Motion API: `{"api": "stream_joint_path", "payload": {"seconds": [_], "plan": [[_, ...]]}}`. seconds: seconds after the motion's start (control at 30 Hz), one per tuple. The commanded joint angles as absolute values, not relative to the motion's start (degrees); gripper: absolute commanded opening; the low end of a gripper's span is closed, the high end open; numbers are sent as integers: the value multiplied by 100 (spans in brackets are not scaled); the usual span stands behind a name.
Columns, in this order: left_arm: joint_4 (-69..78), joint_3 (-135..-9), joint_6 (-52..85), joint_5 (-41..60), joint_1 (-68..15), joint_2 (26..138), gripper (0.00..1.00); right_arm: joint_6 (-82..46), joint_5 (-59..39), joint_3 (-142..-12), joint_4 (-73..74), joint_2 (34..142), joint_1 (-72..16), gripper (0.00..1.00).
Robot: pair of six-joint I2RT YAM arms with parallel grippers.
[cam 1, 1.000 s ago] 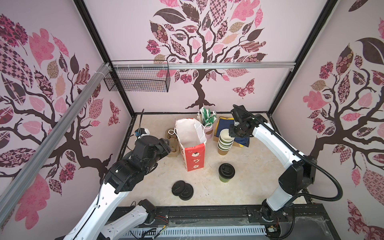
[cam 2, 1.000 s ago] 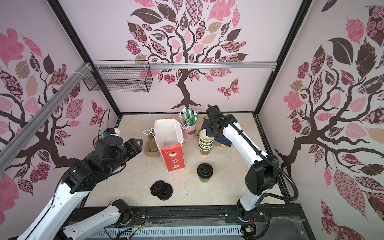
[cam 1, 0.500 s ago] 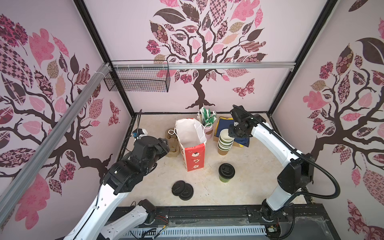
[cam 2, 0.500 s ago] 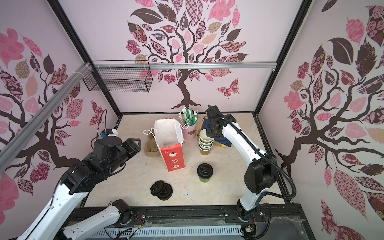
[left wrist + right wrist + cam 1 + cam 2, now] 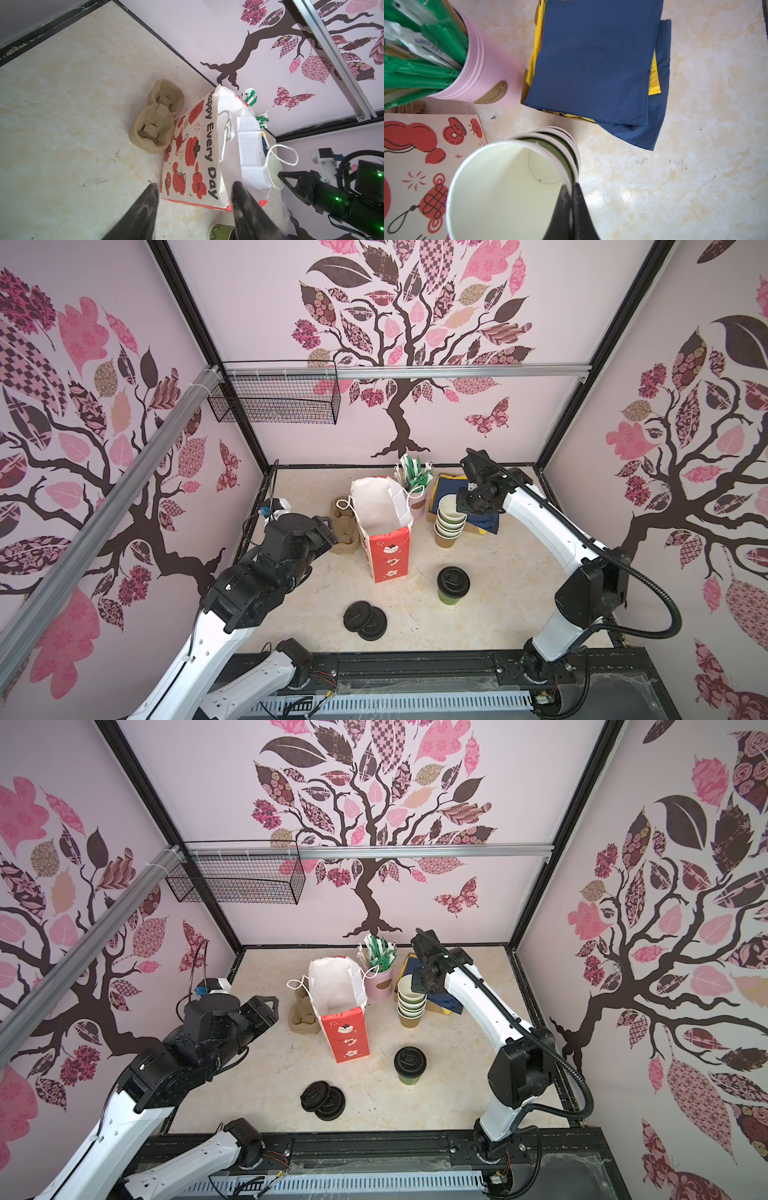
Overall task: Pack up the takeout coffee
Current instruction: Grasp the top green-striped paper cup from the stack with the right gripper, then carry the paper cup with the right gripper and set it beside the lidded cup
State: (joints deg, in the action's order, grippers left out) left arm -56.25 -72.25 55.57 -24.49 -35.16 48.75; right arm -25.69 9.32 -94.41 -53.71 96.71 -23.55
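Right gripper [image 5: 570, 188] pinches the rolled rim of the top paper cup [image 5: 500, 187] in a nested stack, one finger inside, one outside, just beside the red-and-white paper bag [image 5: 384, 547]. A lidded cup [image 5: 453, 585] stands on the table [image 5: 498, 614] in front of the bag. Left gripper [image 5: 195, 183] hovers empty, jaws apart. The empty cup looks light, thin-walled and easy to crush (its rim is likely the stiffest part), so a gentle rim grip seems right.

Quick count: one lidded brownish-green paper cup [image 5: 453, 584], two loose round black plastic lids [image 5: 357, 615], one red-and-white paper bag [image 5: 388, 556], one pink straw pot [image 5: 380, 988], roughly five stacked open paper cups [image 5: 448, 526].
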Motion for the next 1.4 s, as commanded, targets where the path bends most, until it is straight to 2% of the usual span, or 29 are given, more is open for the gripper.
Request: {"api": "stream_joint_path", "payload": {"seconds": [0.0,0.27,0.5,0.73,0.93,1.13,1.2,1.37], "plan": [[-5615,-7109,5522,-2531,-3489,4863,59,-2679,915,-9675,-5333,9321,-2356,0],[-5599,-7065,5485,-2438,-3489,4902,60,-2740,942,-9968,-5431,9163,-2329,0],[-5441,-6900,5482,-1668,-3489,5036,62,-2584,1012,-10798,-6027,8811,-2340,0],[-5622,-6821,5511,-1917,-3489,4911,62,-2388,813,-10799,-6616,8210,-2947,0],[-5802,-6550,5923,-2098,-3480,4785,63,-2653,870,-9564,-6455,7274,-4597,0],[-5819,-6134,6476,-2115,-3438,4570,63,-2930,1282,-7852,-5649,6676,-6700,0],[-5837,-5964,6738,-2080,-3437,4495,63,-2953,1207,-7226,-5200,6618,-7051,0],[-5887,-5651,7144,-2023,-3430,4293,63,-3021,1098,-6087,-4119,6586,-7119,0]]}}
